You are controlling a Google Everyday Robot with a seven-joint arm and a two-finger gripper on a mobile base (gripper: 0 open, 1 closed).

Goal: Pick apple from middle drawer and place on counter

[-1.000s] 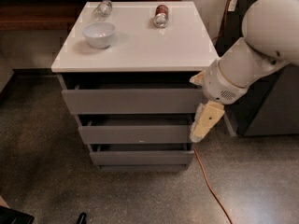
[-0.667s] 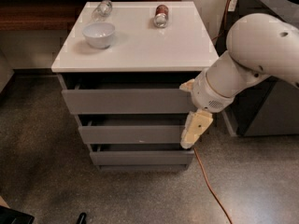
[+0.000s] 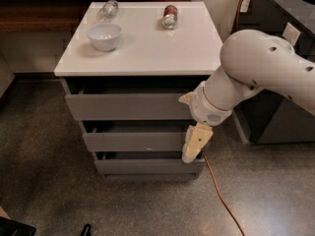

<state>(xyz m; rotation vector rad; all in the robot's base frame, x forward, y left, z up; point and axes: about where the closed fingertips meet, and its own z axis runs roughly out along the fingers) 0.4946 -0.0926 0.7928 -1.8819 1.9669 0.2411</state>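
Note:
The grey cabinet has three drawers, all slightly pulled out. The middle drawer (image 3: 133, 141) has a flat grey front with a tiny white speck. The apple is hidden from view. The counter (image 3: 147, 48) is the glossy white top slab. My gripper (image 3: 195, 144) hangs from the big white arm and points down. It sits just in front of the right end of the middle drawer's front, at about that drawer's height. Nothing shows in it.
On the counter stand a white bowl (image 3: 104, 36), a red-labelled can (image 3: 170, 16) on its side and a clear glass item (image 3: 108, 8). A dark wooden ledge (image 3: 34, 11) runs behind. A dark cabinet (image 3: 283, 122) stands at the right. An orange cable (image 3: 222, 198) crosses the floor.
The arm has swung left, carrying the gripper from beside the cabinet's right edge to in front of the middle drawer's right end. The drawers have not moved.

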